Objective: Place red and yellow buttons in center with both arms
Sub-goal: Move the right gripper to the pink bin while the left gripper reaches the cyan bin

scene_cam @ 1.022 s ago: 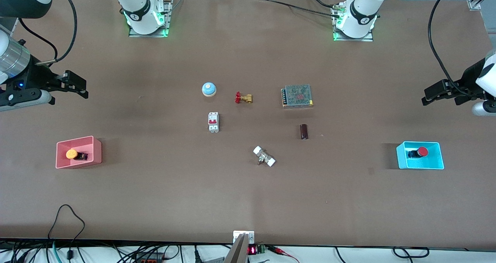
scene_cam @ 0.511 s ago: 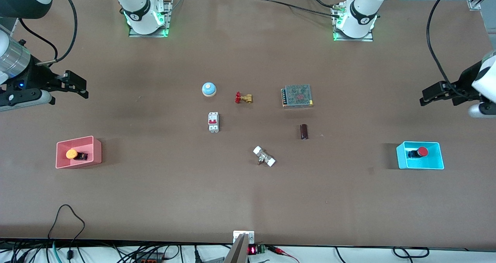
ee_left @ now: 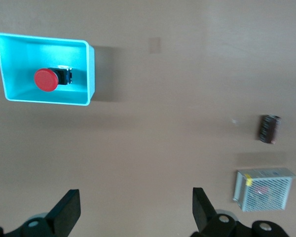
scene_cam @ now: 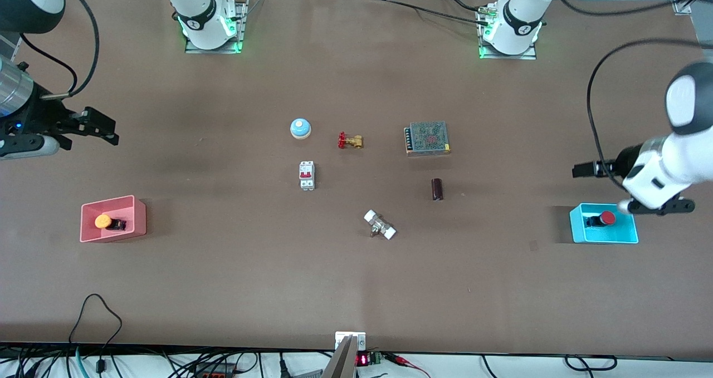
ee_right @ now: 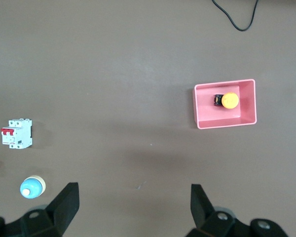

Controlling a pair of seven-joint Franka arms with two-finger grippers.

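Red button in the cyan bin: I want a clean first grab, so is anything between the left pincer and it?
Nothing visible. The left pincer is open over bare table beside the cyan bin; the red button lies alone in the bin, uncovered. Only the bin's wall surrounds it.

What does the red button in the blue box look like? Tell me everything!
The red button has a round, shiny-looking red cap on a short black body. It lies tipped on its side on the floor of the cyan bin, which sits toward the left arm's end of the table. Nothing else is in the bin, and no gripper touches the button.
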